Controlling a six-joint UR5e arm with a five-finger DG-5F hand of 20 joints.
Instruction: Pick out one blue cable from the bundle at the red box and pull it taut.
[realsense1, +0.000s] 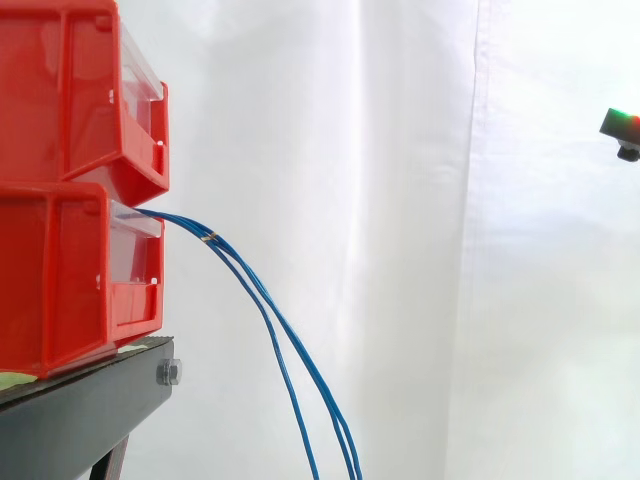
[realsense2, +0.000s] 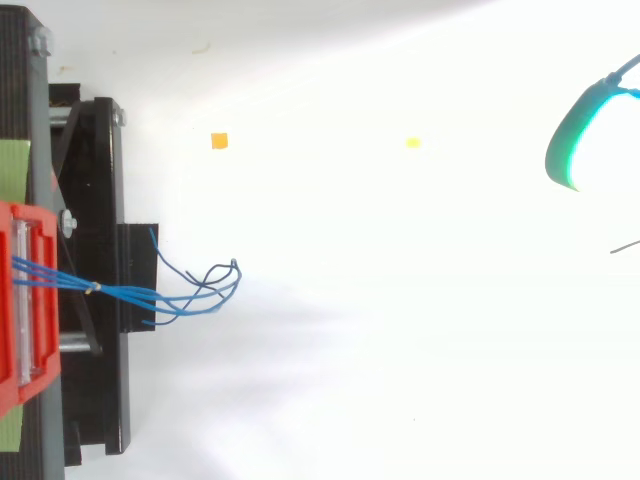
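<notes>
Two red bins sit stacked on a black stand (realsense1: 90, 410) before a white curtain (realsense1: 400, 200), the upper bin (realsense1: 70, 90) resting on the lower bin (realsense1: 60, 280). A bundle of thin blue cables (realsense1: 265, 305) comes out of the front of the lower bin, is bound by a small pale tie (realsense1: 210, 237) just beyond the bin's edge, then curves down and hangs loose past the bottom of the side view. From above, the cables cross the stand and fan out into slack loops with free ends just past its front edge. The hand (realsense2: 572, 140) is at the far right edge, well apart from the cables and the bins, touching neither; so little of it is visible that I cannot tell whether it is released or clenched. A small orange square (realsense2: 219, 141) and a yellow one (realsense2: 412, 143) lie on the white floor.
</notes>
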